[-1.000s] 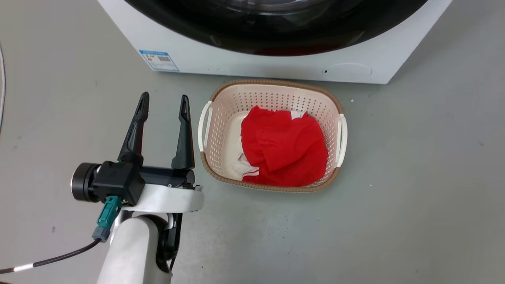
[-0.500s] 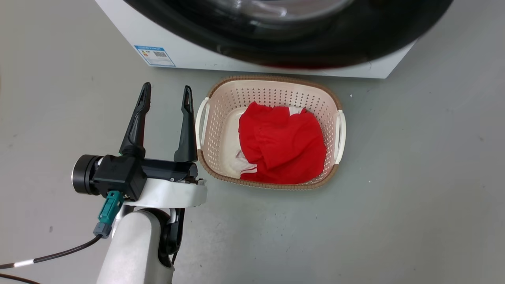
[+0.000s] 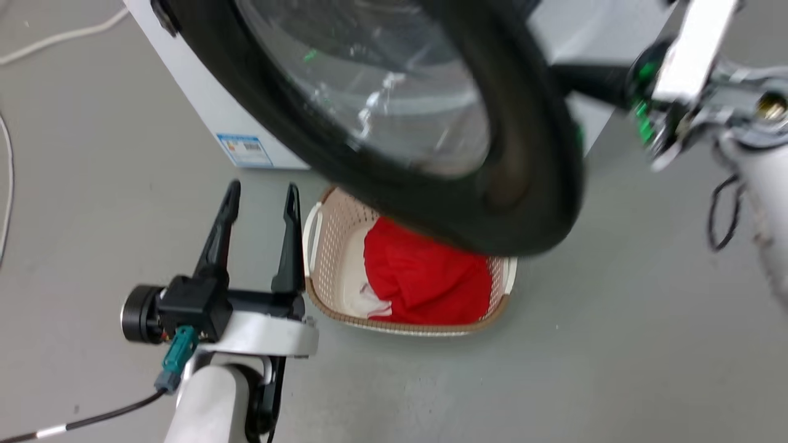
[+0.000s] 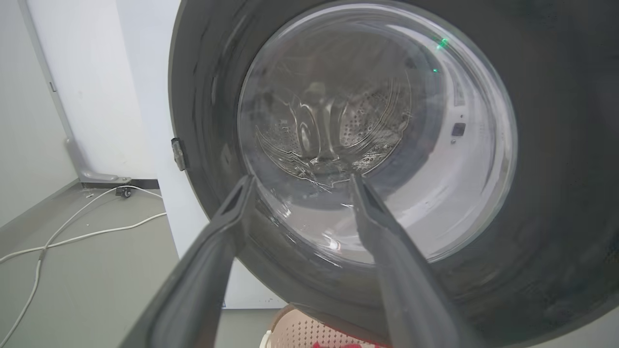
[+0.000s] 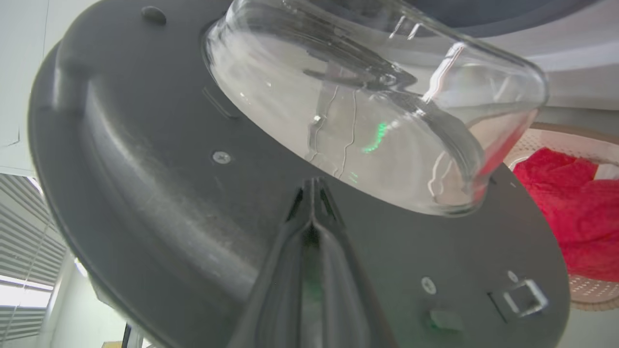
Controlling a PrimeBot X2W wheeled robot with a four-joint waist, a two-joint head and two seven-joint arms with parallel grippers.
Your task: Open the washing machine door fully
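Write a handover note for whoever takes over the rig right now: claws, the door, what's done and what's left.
Left claw: open, empty, beside the basket.
Right claw: shut, tips at the inner face of the door, apparently gripping nothing.
Door: unlatched, swung partway out from the washing machine, above the basket holding a red cloth.
Done: door partly open.
Left: swing it fully open.

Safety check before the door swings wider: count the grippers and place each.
2. The left gripper is open, above the floor left of the laundry basket. The right gripper is shut, tips at the inner face of the washing machine door.
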